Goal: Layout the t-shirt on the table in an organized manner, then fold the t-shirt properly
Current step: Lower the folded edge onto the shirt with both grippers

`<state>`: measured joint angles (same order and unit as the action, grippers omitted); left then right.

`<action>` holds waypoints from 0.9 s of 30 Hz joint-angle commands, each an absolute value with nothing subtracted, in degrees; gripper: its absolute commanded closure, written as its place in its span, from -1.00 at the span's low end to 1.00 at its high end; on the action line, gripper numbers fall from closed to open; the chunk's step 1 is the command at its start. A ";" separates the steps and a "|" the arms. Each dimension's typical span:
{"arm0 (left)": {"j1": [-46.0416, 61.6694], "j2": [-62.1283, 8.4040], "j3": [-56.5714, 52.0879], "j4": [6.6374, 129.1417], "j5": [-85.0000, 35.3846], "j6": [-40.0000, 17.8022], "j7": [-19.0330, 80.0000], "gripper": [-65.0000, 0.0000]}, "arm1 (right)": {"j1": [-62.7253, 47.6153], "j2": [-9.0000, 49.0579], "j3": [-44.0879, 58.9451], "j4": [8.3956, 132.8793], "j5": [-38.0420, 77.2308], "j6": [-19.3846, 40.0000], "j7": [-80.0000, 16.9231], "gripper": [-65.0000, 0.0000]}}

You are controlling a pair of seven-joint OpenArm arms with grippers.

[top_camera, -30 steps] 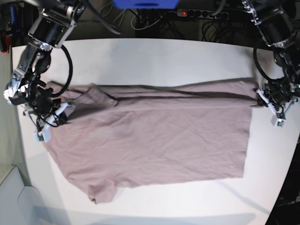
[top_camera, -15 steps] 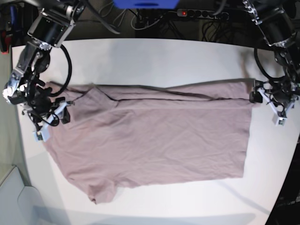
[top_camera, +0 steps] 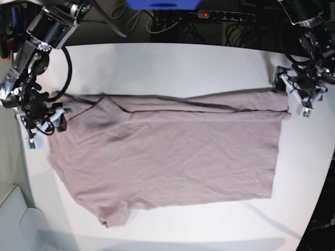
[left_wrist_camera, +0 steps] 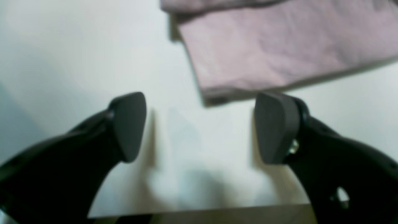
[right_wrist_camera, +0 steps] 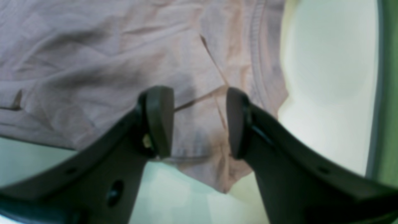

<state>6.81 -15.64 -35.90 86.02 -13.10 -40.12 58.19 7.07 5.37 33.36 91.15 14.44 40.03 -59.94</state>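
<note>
Both claws open, shirt flat on worktop.
Shirt [top_camera: 172, 151] lies spread mid-worktop [top_camera: 172, 65], far long edge folded in along its length, one sleeve poking out near side. Left claw [left_wrist_camera: 199, 127] gapes over bare worktop just off hem corner; right claw [right_wrist_camera: 199, 121] gapes above collar end, gripping nothing. Probably standing off, ready for next fold.

Beyond the far edge of the white surface, along the top of the base view, a black power strip [top_camera: 222, 15] lies with a small red light lit near its left end. A tangle of dark cables [top_camera: 157, 23] spreads around it. A blue object [top_camera: 163, 3] sits at the top centre, cut off by the frame. A pale grey object [top_camera: 15, 222] fills the lower left corner.
</note>
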 commanded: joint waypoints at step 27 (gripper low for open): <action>3.21 -16.57 -35.74 78.02 -13.85 -40.00 53.67 0.99 | 2.15 8.48 37.05 92.26 15.43 40.00 -59.03 0.12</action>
<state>3.62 -15.70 -35.57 77.65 -14.63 -40.12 53.21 1.17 7.70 36.91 91.18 14.28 40.01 -60.38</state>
